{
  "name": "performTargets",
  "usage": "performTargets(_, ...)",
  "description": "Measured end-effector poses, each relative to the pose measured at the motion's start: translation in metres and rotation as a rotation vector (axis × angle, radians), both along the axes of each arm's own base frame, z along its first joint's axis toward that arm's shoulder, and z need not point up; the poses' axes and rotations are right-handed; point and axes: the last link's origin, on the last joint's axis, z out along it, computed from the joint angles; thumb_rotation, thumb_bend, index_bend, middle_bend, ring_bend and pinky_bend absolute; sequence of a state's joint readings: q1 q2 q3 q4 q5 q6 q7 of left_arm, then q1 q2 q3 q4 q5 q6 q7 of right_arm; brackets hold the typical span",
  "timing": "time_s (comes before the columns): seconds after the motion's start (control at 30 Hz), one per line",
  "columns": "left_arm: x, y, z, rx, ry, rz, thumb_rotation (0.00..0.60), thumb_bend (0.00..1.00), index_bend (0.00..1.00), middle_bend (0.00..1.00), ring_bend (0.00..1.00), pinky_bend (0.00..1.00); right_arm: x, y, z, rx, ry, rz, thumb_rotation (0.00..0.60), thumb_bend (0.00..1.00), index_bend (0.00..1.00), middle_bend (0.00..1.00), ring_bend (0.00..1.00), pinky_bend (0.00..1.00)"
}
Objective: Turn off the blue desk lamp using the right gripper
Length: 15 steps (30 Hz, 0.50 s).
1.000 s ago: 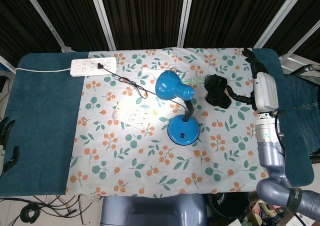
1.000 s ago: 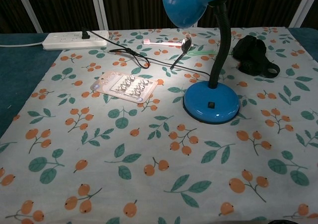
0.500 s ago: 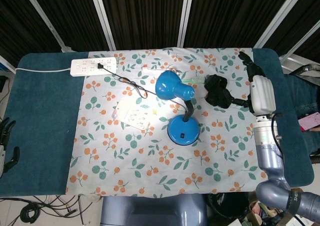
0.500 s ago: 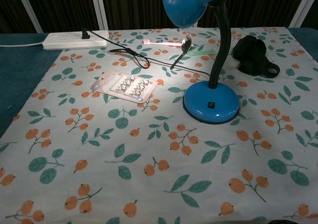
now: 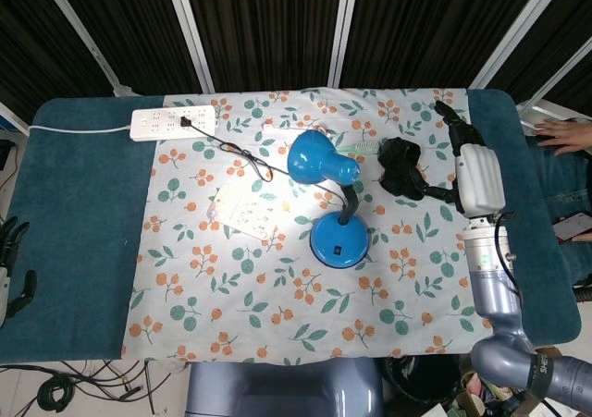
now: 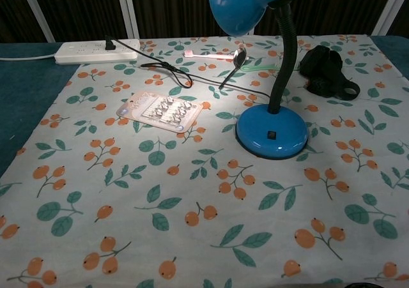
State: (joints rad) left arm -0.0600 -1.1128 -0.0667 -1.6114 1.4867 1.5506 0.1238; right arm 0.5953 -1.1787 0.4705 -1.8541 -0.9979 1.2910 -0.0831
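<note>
The blue desk lamp (image 5: 339, 238) stands mid-table on the floral cloth, its shade (image 5: 310, 155) tipped left and casting light on a white card (image 5: 248, 210). The chest view shows its round base (image 6: 271, 130) with a small black switch (image 6: 273, 134) on the front. My right hand (image 5: 455, 126) hovers over the cloth's far right edge, well right of the lamp. Its dark fingers stretch outward and hold nothing; the chest view does not show it. My left hand (image 5: 11, 264) hangs off the table's left edge with its fingers apart and nothing in it.
A black strap bundle (image 5: 401, 165) lies between the lamp and my right arm. The lamp's cord runs to a white power strip (image 5: 174, 120) at the back left. A spoon (image 6: 234, 61) and a pink toothbrush (image 6: 204, 54) lie behind the lamp. A person's hand (image 5: 562, 135) shows at the right edge.
My right arm has shifted left, bringing the hand over the cloth's edge. A person's hand has come into view at the far right. The lamp stays lit.
</note>
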Motion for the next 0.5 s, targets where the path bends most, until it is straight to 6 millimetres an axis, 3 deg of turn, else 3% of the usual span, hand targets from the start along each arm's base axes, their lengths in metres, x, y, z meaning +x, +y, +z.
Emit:
performTargets(0.17,0.000,0.001,-0.001,0.001,0.000,0.000,0.600,0.52,0.05,0.02,0.00,0.00,-0.011,0.009,-0.006,0.049,0.073,-0.031,0.600,0.37,0.00,0.13,0.20,0.17)
performTargets(0.3,0.002,0.003,-0.001,0.005,-0.005,-0.002,0.600,0.52,0.05,0.02,0.00,0.00,-0.021,0.024,-0.015,0.167,0.093,-0.068,0.600,0.40,0.00,0.34,0.41,0.29)
performTargets(0.5,0.002,0.003,-0.003,0.000,0.006,-0.002,0.600,0.52,0.06,0.02,0.00,0.00,-0.048,0.041,-0.030,0.237,0.183,-0.110,0.600,0.51,0.00,0.54,0.58,0.48)
